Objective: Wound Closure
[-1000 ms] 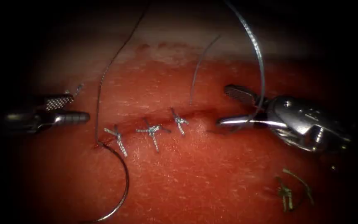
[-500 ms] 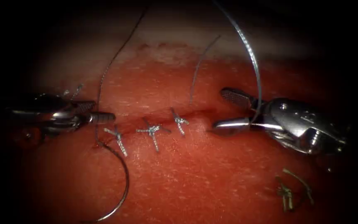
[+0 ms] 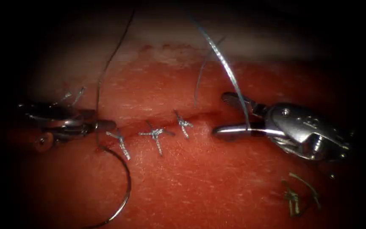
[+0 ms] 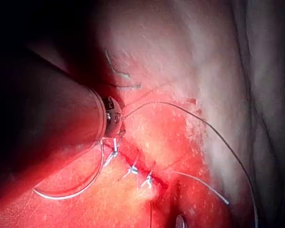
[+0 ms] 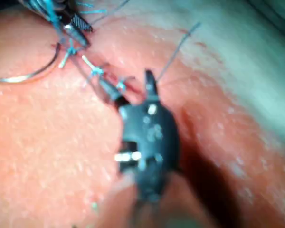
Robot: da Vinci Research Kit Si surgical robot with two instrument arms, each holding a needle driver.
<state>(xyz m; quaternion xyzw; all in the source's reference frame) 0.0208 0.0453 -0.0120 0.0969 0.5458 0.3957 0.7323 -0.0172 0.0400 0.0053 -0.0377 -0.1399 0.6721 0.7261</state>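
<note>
The tissue [image 3: 200, 178] has a cut [image 3: 206, 116] crossed by three stitches [image 3: 155, 135]. The curved needle [image 3: 126, 178] lies on the tissue below the cut's left end, held by neither tool; it also appears in the left wrist view [image 4: 69, 194]. Its thread [image 3: 102, 76] rises from beside the leftmost stitch. My left tool [image 3: 103, 124] is open at that thread just left of the stitches, not yet gripping it. At the cut's right end my right tool [image 3: 222, 114] is open and holds nothing; a bright strand [image 3: 225, 68] crosses its jaws.
A cut thread end [image 3: 200, 76] stands up above the third stitch. Loose cut pieces of thread [image 3: 295, 195] lie on the tissue at the lower right, and more [image 3: 75, 94] sit above the left tool. Pale tissue edge [image 3: 183, 46] runs along the back.
My left tool moved right to the thread and stayed open. The right tool crept left, still open. Both strands above swung left.
</note>
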